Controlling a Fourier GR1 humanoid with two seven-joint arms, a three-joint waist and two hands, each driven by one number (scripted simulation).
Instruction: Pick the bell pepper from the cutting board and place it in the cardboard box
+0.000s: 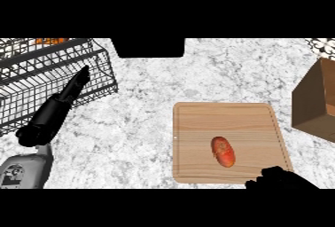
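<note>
While the pepper (223, 151) lies untouched mid-board (196, 119), the right hand (280, 178) waits near the board's front-right corner, its finger state unclear; left hand (62, 99) rests, fingers straight.

Red-orange bell pepper (223, 151), pale wood-grain cutting board (226, 119)

This is a kitchen. The desk (196, 75) has a white-and-grey marbled stone top, like a household work surface. A wooden cutting board (226, 128) lies flat on it with a red-orange bell pepper (223, 151) on top. At the upper left stands a black wire dish rack (46, 71), the kind kept beside a sink. A brown cardboard box (317, 104) sits at the right edge
</note>
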